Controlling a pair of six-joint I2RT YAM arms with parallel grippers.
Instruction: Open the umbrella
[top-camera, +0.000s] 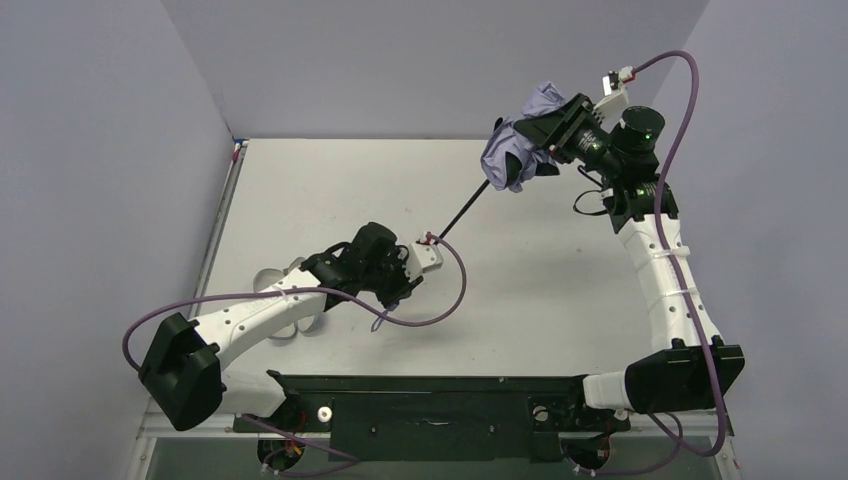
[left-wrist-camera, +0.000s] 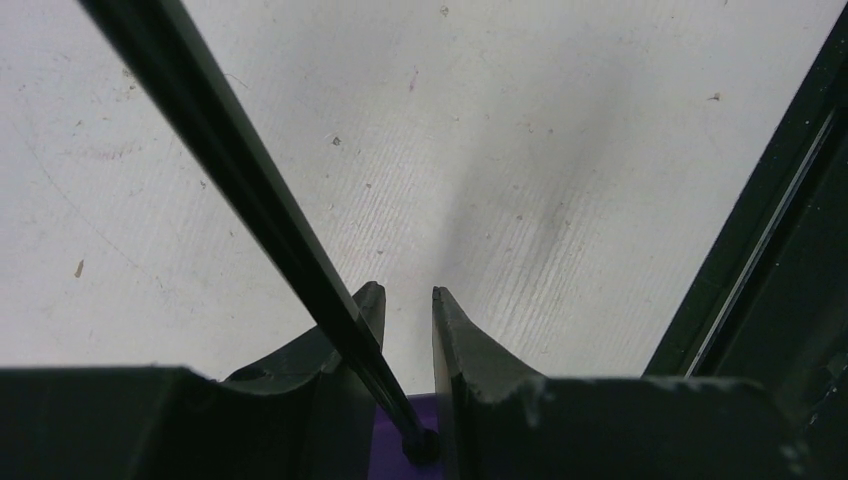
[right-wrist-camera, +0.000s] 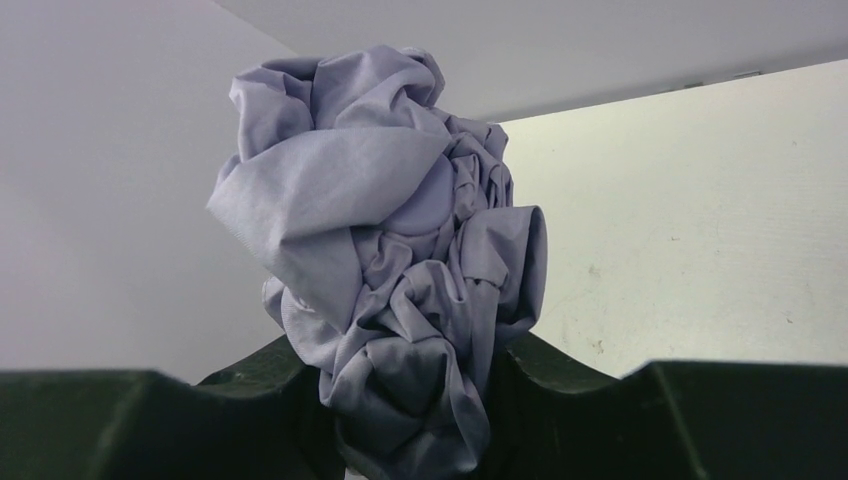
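The umbrella is between both grippers, above the table (top-camera: 330, 190). Its pale lavender canopy (top-camera: 512, 150) is a crumpled, folded bundle at the back right. My right gripper (top-camera: 545, 140) is shut on that bundle; in the right wrist view the fabric (right-wrist-camera: 390, 250) fills the gap between the fingers of the right gripper (right-wrist-camera: 410, 400). The thin black shaft (top-camera: 462, 212) runs down-left to my left gripper (top-camera: 405, 268). In the left wrist view the left gripper (left-wrist-camera: 405, 300) is part open around the purple handle (left-wrist-camera: 392, 445), with the shaft (left-wrist-camera: 250, 200) rising to the upper left.
A flat whitish pouch (top-camera: 285, 278) lies on the table, partly under the left arm. A purple cable (top-camera: 455, 290) loops from the left wrist. Walls close in the table on the left, back and right. The black base rail (top-camera: 440, 395) runs along the near edge.
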